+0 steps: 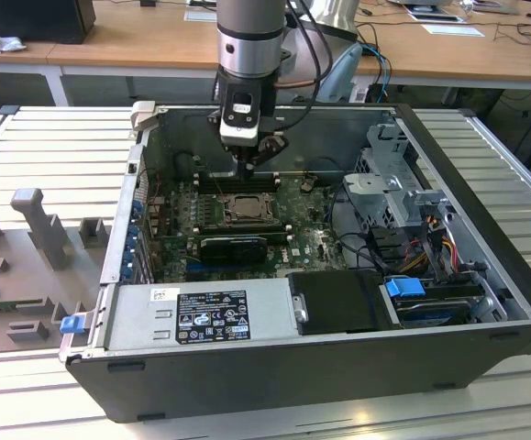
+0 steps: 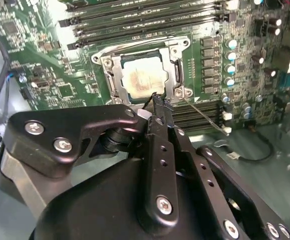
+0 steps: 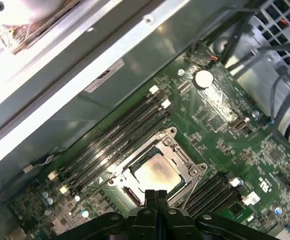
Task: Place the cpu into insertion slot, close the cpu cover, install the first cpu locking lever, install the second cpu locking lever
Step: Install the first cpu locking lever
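Second wrist view: the cpu (image 2: 143,80) is seated in the insertion slot (image 2: 134,44), with the cpu cover (image 2: 174,70) lowered. The claw (image 2: 157,100) is pinched together, empty. Lever locking is judged current, requiring precise contact on the thin locking lever (image 2: 205,116).

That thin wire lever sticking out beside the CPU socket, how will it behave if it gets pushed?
The lever looks like slim bare wire, so probably springy and light. Its smooth round surface may let the gripper's narrow shut tips slip off. One end seems anchored at the insertion slot's corner, so it would likely pivot rather than slide.
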### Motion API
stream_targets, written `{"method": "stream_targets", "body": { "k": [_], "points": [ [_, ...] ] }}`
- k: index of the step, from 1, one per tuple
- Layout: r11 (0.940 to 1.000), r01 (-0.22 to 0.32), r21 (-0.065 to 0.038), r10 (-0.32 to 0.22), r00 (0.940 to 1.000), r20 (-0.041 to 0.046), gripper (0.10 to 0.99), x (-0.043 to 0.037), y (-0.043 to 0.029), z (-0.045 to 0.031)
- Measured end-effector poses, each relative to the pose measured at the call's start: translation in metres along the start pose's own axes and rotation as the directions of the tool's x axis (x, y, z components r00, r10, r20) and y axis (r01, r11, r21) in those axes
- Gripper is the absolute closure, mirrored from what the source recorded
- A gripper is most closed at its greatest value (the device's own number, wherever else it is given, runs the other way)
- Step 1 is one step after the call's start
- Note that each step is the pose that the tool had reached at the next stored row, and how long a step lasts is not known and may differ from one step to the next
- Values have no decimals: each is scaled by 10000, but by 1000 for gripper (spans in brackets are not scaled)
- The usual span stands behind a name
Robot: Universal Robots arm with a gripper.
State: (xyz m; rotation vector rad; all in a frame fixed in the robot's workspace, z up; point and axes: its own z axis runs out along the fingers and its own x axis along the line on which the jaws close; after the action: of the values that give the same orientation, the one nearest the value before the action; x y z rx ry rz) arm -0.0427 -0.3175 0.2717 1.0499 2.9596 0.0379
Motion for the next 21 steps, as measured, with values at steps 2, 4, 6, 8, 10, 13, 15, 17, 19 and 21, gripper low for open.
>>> {"method": "stream_targets", "body": {
  "k": [2,4,6,8,10,13,15,17,19,21],
  "points": [
    [9993,373,2,-373,9993,-8,980,0,0,0],
    [9970,773,4,-773,9970,-18,980,0,0,2],
    [9939,1102,5,-1102,9939,-26,980,0,0,4],
    [9875,1576,9,-1576,9875,-38,980,1,-1,5],
    [9751,2218,10,-2218,9751,-53,980,1,-1,5],
    [9554,2952,11,-2952,9554,-71,980,1,-1,6],
    [9391,3437,10,-3437,9390,-84,980,1,0,6],
    [9139,4059,6,-4058,9139,-100,980,1,-1,12],
    [8932,4497,7,-4496,8932,-111,980,1,-1,17],
    [8700,4930,5,-4929,8700,-119,980,1,-1,21]
  ]
}}
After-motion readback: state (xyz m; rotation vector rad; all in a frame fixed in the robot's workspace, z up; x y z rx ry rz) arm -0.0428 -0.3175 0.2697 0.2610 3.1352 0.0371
